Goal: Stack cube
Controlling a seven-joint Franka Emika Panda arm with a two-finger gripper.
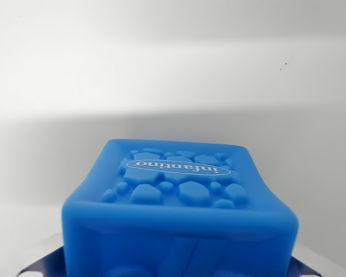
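A: What do you see from the wrist view?

B: A blue cube (179, 213), soft-looking, fills the lower middle of the picture. Its top face is tilted toward the camera and carries raised pebble shapes around a white oval label (179, 168) that reads "infantino", upside down from here.

A: And the near side of it?

B: The front face runs off the bottom edge. There are raised shapes moulded into it too, but they are cut off and I cannot make them out.

A: Where is the hand?

B: Only slivers of it show. At the bottom corners, on either side of the cube, I see grey and dark blue pieces, one at the wrist view's left (43, 259) and one at the wrist view's right (311, 265). They sit just beside the cube's lower corners. Whether the hand is clenched on the cube or released I cannot tell; the contact is hidden.

A: What is under it?

B: A pale white table (173, 75) stretches away behind the cube. A soft grey shadow band lies across it around the cube's far edge, with a brighter strip beyond. A couple of tiny dark specks (284, 64) sit on the surface toward the upper right, well apart from the cube.
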